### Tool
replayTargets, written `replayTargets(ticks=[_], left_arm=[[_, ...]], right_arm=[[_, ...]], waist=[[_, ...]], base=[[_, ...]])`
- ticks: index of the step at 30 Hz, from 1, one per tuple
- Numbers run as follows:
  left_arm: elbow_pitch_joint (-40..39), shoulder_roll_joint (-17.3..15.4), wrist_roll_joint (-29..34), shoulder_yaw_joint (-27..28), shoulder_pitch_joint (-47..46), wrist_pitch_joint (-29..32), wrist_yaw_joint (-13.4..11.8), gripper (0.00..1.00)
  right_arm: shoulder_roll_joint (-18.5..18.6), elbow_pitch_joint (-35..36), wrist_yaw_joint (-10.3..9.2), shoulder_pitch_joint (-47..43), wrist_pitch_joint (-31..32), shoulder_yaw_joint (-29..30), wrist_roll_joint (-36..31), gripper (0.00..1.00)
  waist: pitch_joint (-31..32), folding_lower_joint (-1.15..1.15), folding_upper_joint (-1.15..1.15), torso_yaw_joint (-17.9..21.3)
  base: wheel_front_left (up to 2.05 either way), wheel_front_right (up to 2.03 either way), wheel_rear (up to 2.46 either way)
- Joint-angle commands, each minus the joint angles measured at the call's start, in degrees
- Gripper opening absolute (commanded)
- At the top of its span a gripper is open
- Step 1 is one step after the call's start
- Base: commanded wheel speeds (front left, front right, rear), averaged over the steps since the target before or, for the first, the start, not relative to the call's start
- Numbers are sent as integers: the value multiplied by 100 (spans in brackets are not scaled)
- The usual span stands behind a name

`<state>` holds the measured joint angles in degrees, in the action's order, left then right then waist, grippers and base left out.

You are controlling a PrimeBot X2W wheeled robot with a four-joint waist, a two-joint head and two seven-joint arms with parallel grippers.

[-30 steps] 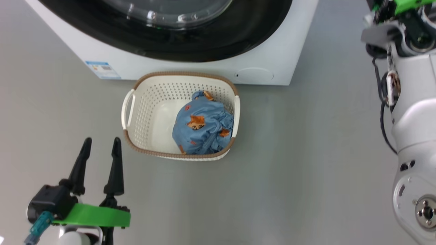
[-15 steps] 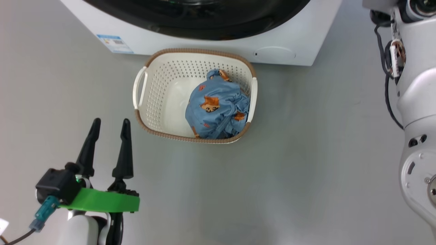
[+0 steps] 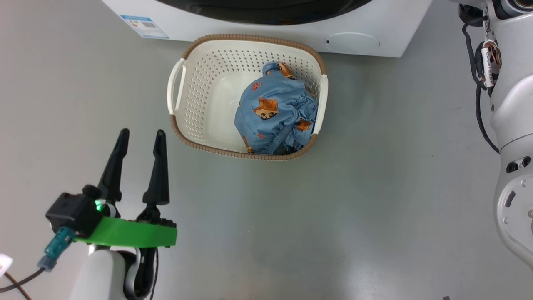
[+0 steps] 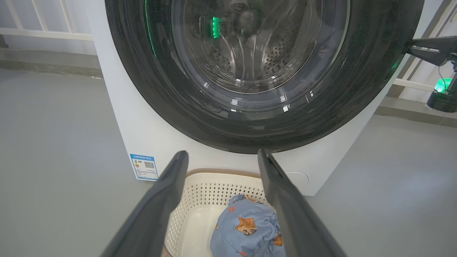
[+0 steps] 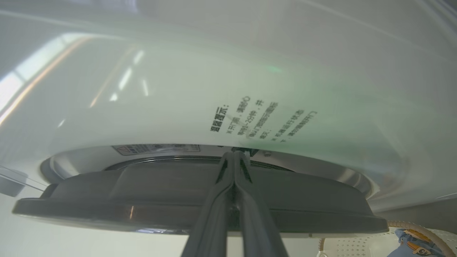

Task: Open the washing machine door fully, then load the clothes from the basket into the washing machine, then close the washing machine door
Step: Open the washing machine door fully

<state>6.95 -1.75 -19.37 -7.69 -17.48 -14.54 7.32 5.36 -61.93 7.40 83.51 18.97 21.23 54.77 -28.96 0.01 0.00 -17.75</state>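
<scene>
The right gripper (image 5: 234, 154) has its two fingers pressed together, holding nothing. Its tips poke at the edge of the washing machine door (image 5: 160, 192), where it meets the washing machine (image 5: 178, 107). I think the job now is to pull the door open. To do it well, the tips should hook behind the rim and pull slowly in a curve, so they don't slip off. The left gripper (image 3: 142, 133) hangs over the floor, fingers spread wide, empty. The door is big and round, with a shiny black rim and a clear glass middle. It looks shut or nearly shut. The basket (image 3: 250, 38) sits just in front, with the clothes (image 3: 275, 112) inside.
</scene>
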Motion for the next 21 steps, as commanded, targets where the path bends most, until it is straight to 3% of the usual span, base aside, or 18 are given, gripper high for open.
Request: replayTargets(ticks=[1,21], left_arm=[[-132,-133,-25,163,-124,-46,16,100],[-99,-114,-169,85,-311,-46,16,100]], right_arm=[[-177,120,9,256,-14,-8,-80,0],[-163,-114,9,519,157,151,-248,0]], waist=[[-39,0,0,-26],[-261,0,0,-227]], base=[[0,0,0],[0,0,0]])
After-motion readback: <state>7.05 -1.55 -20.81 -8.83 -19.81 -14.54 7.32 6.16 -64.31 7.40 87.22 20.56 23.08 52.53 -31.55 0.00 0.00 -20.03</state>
